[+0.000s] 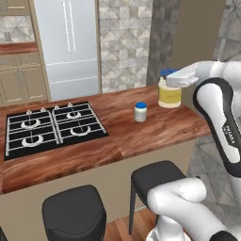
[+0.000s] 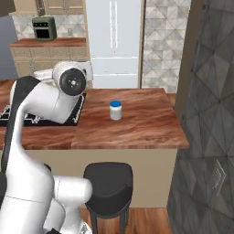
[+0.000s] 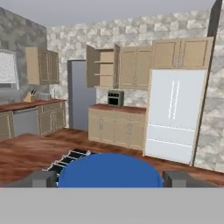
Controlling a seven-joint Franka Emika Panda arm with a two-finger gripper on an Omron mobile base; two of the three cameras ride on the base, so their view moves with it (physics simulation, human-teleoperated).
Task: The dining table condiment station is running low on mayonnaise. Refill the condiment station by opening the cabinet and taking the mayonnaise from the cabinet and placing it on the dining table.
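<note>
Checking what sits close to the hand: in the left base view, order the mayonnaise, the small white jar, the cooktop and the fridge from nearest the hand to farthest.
1. mayonnaise, directly under the hand, at the table's right end.
2. small white jar, left of it, mid-table.
3. cooktop, far left.
4. fridge, against the far wall.

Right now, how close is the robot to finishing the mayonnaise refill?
About halfway. The cabinet stands open, and the mayonnaise is held above the dining table. The gripper grips its blue lid, so setting it down and backing away are left.
</note>
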